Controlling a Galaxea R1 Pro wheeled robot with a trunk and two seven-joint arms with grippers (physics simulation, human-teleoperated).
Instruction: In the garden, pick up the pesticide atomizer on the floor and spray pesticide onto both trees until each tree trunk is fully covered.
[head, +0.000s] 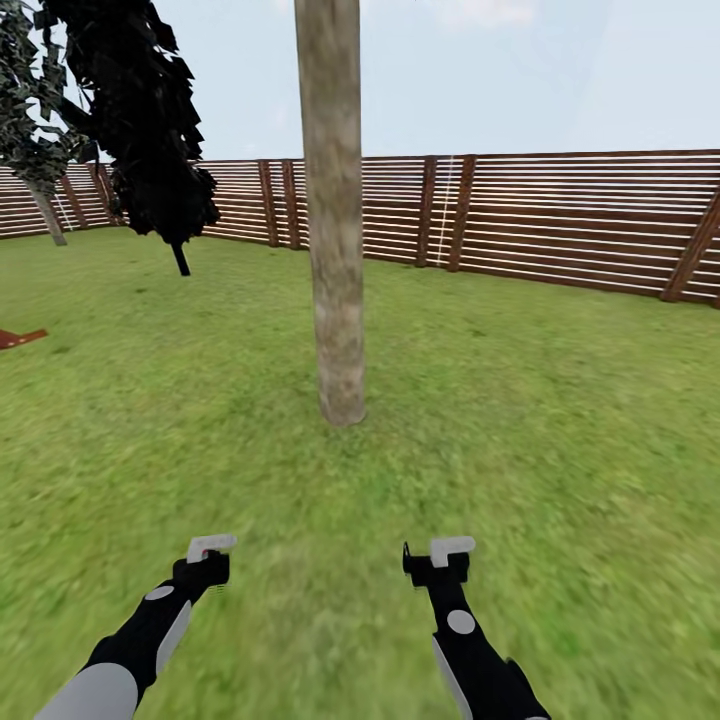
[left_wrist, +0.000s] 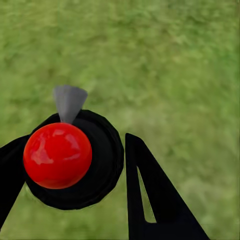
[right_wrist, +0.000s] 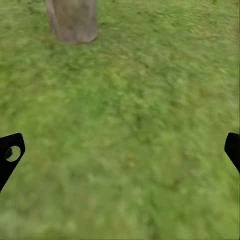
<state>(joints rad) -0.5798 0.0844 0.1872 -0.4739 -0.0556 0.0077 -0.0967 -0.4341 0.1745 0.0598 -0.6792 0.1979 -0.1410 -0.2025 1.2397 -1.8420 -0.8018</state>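
Observation:
My left gripper (head: 208, 560) hangs low over the green grass floor (head: 560, 430), and in the left wrist view the left gripper (left_wrist: 75, 145) is shut on the pesticide atomizer (left_wrist: 57, 155). The atomizer shows as a dark round body with a glossy red top and a grey nozzle, seen from above. My right gripper (head: 440, 565) (right_wrist: 120, 145) is open with nothing between its fingers. A thick mottled grey-tan tree trunk (head: 335, 250) (right_wrist: 72, 20) rises straight ahead, a short way beyond both grippers.
A brown slatted fence (head: 580, 215) closes the lawn behind the trunk. A dark thin-trunked tree (head: 150, 120) and another tree (head: 40, 150) stand at the far left. A reddish-brown object (head: 20, 338) lies at the left edge. Open grass lies all around the trunk.

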